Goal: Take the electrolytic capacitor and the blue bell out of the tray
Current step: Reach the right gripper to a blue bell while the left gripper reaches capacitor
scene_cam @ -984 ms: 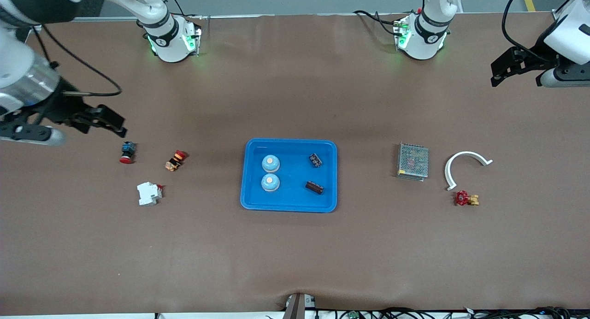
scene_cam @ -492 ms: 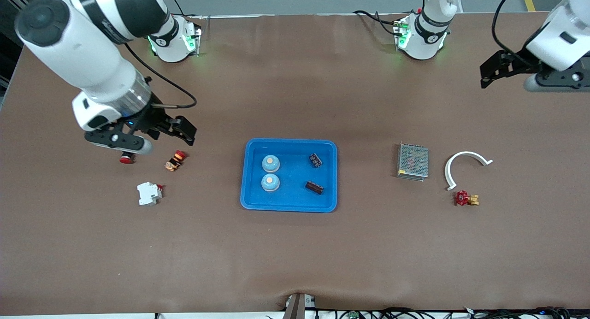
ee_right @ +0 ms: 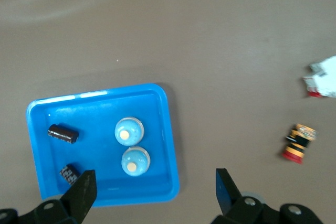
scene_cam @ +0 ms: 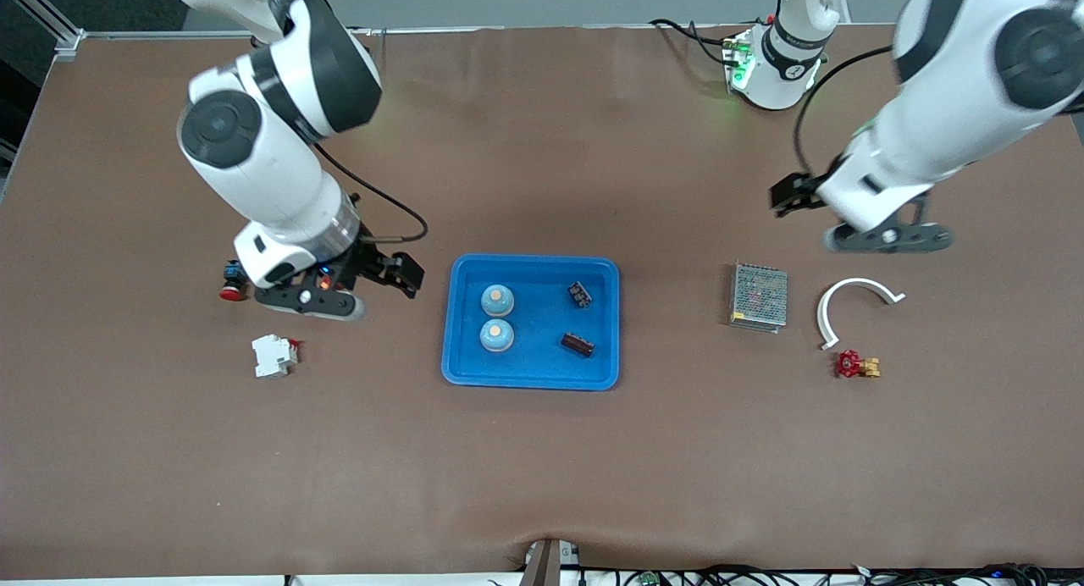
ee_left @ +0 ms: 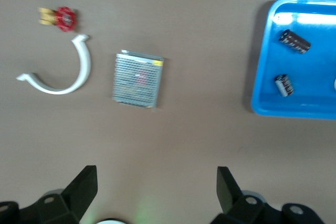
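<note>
A blue tray sits mid-table. In it are two blue dome bells toward the right arm's end and two dark capacitors toward the left arm's end. My right gripper is open and empty, high beside the tray's edge. Its wrist view shows the bells and capacitors. My left gripper is open and empty over bare table near a mesh box. Its wrist view shows the tray and capacitors.
A red push button and a white breaker lie toward the right arm's end; a red-yellow button shows only in the right wrist view. A metal mesh box, white arc and red valve lie toward the left arm's end.
Both arms have swung in from the table's ends toward the tray. The right gripper now sits beside the tray; the left gripper hangs near the mesh box. Both stay open.
</note>
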`<state>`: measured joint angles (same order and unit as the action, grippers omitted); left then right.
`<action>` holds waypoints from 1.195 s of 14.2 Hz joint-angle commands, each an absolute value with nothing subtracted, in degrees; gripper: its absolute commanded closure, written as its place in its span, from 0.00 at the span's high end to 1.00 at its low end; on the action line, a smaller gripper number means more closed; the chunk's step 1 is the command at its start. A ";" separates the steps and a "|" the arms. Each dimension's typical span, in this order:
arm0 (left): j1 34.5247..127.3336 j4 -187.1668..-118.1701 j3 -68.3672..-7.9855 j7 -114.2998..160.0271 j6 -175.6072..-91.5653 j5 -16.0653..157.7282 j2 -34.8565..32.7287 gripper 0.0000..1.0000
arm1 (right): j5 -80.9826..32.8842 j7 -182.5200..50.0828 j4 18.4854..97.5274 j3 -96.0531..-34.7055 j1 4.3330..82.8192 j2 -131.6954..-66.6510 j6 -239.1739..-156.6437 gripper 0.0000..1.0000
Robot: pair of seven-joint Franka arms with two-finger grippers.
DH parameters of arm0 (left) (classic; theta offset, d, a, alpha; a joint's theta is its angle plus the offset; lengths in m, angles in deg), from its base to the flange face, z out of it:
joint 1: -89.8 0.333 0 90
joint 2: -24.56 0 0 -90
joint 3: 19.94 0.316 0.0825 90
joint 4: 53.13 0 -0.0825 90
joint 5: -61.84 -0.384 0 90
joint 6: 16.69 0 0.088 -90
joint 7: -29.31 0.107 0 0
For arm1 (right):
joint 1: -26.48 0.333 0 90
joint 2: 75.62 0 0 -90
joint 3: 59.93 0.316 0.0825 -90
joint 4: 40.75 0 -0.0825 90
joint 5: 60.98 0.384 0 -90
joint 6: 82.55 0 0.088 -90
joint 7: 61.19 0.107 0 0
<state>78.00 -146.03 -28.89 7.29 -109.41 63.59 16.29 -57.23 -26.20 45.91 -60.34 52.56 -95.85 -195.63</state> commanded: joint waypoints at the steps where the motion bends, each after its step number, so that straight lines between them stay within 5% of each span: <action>1: 73.91 -146.47 -29.34 -0.63 -115.18 63.60 11.30 1.00 | -56.68 -23.05 44.94 -60.90 54.60 -100.13 -199.78 1.00; 5: 67.84 -147.09 -29.26 -15.04 -126.96 63.60 2.35 1.00 | -56.68 -23.83 44.94 -60.90 55.13 -106.45 -207.43 1.00; 11: 60.37 -146.47 -29.26 -34.29 -144.28 63.60 -10.67 0.86 | -56.85 -24.01 44.94 -60.90 57.85 -113.23 -212.98 1.00; 17: 57.64 -145.86 -29.26 -41.34 -151.50 63.86 -17.27 0.76 | -56.85 -24.10 44.59 -60.90 59.61 -116.66 -214.65 1.00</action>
